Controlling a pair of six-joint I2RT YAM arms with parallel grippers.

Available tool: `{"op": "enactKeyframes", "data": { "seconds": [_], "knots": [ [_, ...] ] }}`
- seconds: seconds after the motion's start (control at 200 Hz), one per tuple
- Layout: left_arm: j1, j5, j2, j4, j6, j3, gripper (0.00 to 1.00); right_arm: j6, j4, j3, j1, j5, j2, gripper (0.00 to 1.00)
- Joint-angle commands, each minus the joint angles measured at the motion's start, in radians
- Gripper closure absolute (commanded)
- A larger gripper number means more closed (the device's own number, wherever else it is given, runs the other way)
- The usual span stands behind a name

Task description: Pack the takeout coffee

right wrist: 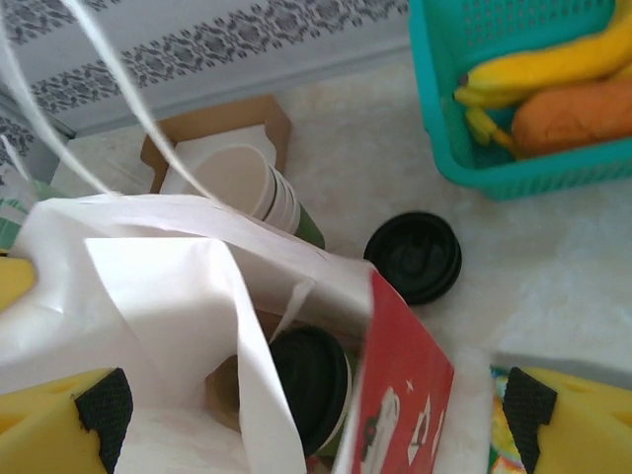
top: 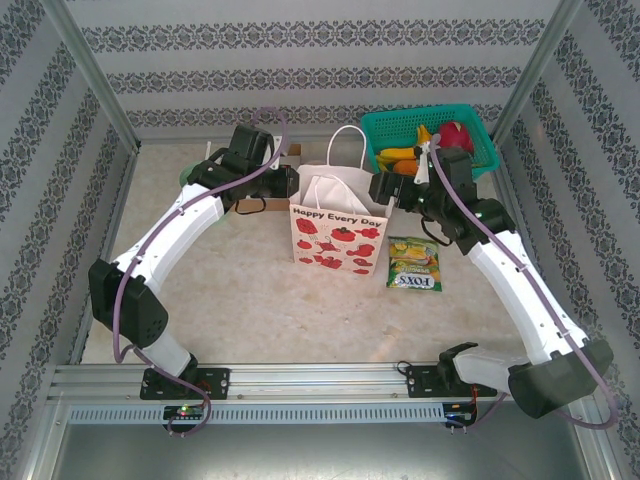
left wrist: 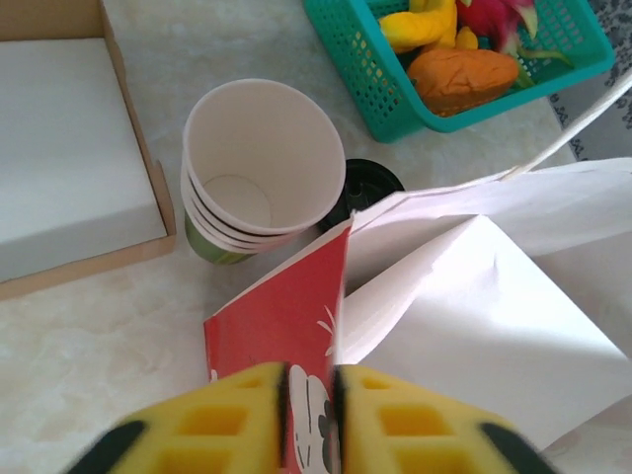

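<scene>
The takeout coffee [right wrist: 308, 380], a green cup under a black lid, stands inside the white gift bag [right wrist: 148, 296] printed with red strawberries [top: 338, 240]. My right gripper [right wrist: 316, 434] hovers open above the bag's mouth, its yellow fingers [right wrist: 59, 420] spread wide on either side of the coffee, touching nothing. It sits at the bag's right top edge [top: 388, 193]. My left gripper [left wrist: 311, 415] is shut on the bag's left top edge [top: 292, 190], pinching the red and white panel [left wrist: 286, 316] and holding the mouth apart.
A stack of lidless cups [left wrist: 259, 168] stands behind the bag, with a loose black lid [right wrist: 415, 255] beside it. A cardboard box [left wrist: 59, 148] lies at the back left, a teal fruit basket [top: 480, 125] at the back right. A candy packet [top: 414, 263] lies right of the bag.
</scene>
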Motion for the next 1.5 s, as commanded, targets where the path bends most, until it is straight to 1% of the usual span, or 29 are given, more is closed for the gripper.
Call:
{"op": "enactKeyframes", "data": {
  "seconds": [0.0, 0.065, 0.125, 0.31, 0.525, 0.64, 0.709, 0.764, 0.854, 0.994, 1.029, 1.054, 1.104, 1.134, 1.174, 1.254, 1.324, 1.399, 1.494],
  "knots": [
    [-0.01, -0.044, -0.031, -0.072, -0.026, 0.024, 0.9, 0.095, 0.06, -0.018, -0.005, -0.109, 0.011, 0.02],
    [-0.011, -0.039, -0.046, -0.086, -0.046, 0.014, 0.95, 0.099, 0.072, -0.007, -0.003, -0.172, 0.04, 0.02],
    [-0.009, -0.034, -0.057, -0.101, -0.062, 0.008, 0.97, 0.098, 0.09, 0.003, -0.001, -0.214, 0.068, 0.02],
    [-0.011, -0.04, -0.103, -0.123, -0.113, -0.01, 0.97, 0.073, 0.133, 0.051, 0.008, -0.329, 0.166, 0.02],
    [-0.009, -0.061, -0.149, -0.158, -0.148, -0.048, 0.97, 0.052, 0.135, 0.126, 0.027, -0.389, 0.255, 0.02],
    [-0.009, -0.069, -0.151, -0.199, -0.16, -0.038, 0.89, 0.046, 0.128, 0.151, 0.033, -0.397, 0.275, 0.02],
    [-0.01, -0.067, -0.157, -0.216, -0.162, -0.027, 0.85, 0.043, 0.119, 0.163, 0.033, -0.372, 0.272, 0.02],
    [-0.01, -0.088, -0.172, -0.219, -0.157, -0.03, 0.78, 0.038, 0.112, 0.168, 0.032, -0.332, 0.258, 0.02],
    [-0.005, -0.142, -0.212, -0.218, -0.142, -0.039, 0.63, 0.034, 0.117, 0.146, 0.025, -0.197, 0.212, 0.02],
    [0.026, -0.283, -0.313, -0.192, -0.115, -0.091, 0.43, 0.02, 0.211, 0.02, 0.003, 0.039, 0.078, 0.02],
    [0.04, -0.336, -0.343, -0.186, -0.121, -0.108, 0.36, 0.007, 0.241, -0.018, -0.005, 0.09, 0.041, 0.02],
    [0.052, -0.375, -0.362, -0.188, -0.126, -0.118, 0.33, -0.011, 0.26, -0.045, -0.011, 0.13, 0.017, 0.02],
    [0.073, -0.462, -0.397, -0.186, -0.136, -0.142, 0.27, -0.059, 0.291, -0.101, -0.024, 0.222, -0.027, 0.02],
    [0.083, -0.527, -0.42, -0.177, -0.14, -0.164, 0.21, -0.086, 0.304, -0.132, -0.037, 0.281, -0.049, 0.02],
    [0.092, -0.617, -0.456, -0.148, -0.149, -0.216, 0.12, -0.117, 0.32, -0.176, -0.056, 0.365, -0.074, 0.02],
    [0.108, -0.807, -0.529, -0.062, -0.149, -0.341, 0.0, -0.145, 0.363, -0.272, -0.114, 0.485, -0.112, 0.02],
    [0.131, -0.953, -0.576, 0.017, -0.168, -0.461, 0.0, -0.128, 0.415, -0.372, -0.186, 0.517, -0.138, 0.02],
    [0.154, -1.061, -0.599, 0.097, -0.192, -0.582, 0.0, -0.116, 0.487, -0.472, -0.249, 0.518, -0.146, 0.02],
    [0.167, -1.183, -0.579, 0.138, -0.244, -0.695, 0.0, -0.129, 0.55, -0.565, -0.303, 0.511, -0.106, 0.02]
  ]
}}
